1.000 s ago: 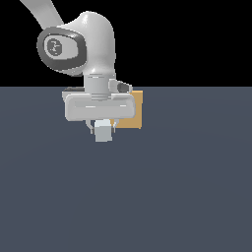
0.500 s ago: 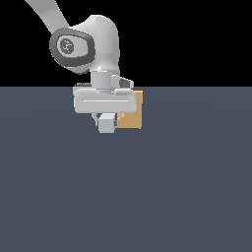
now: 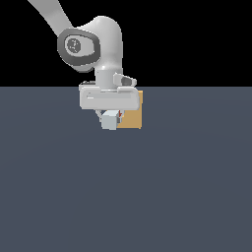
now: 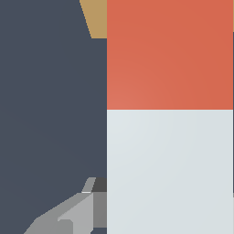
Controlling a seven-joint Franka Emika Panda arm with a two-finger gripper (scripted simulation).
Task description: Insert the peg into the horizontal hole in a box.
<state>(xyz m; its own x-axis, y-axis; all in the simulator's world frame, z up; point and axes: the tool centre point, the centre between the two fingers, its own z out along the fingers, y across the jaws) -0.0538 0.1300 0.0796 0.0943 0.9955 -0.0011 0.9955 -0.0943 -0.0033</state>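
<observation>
Peg [image 3: 119, 114] first, as the exterior view gives it: the whole white end shows at my pincer [image 3: 110, 119], sticking out in front of the pale fingers, with a fleck of red behind it. The box [image 3: 133, 109] stands on the grey bench [image 3: 126, 187] just at three o'clock of my pincer, its tan face partly covered by my hand and wrist. The peg's red bit lies against the box's near edge as seen from here; whether it touches I cannot tell. The hole is hidden behind my hand.

Wrist view next: the peg [image 4: 169, 114] fills most of the picture, its red-orange half toward twelve o'clock and its white half toward six. My pincer is clenched on the peg at the white half; one grey finger [image 4: 73, 212] shows pressed to that half's side near seven o'clock. A wedge of the tan box [image 4: 97, 18] peeks out beside the red half at eleven o'clock, beyond the peg's far end. The dark bench [image 4: 50, 100] fills the rest.
</observation>
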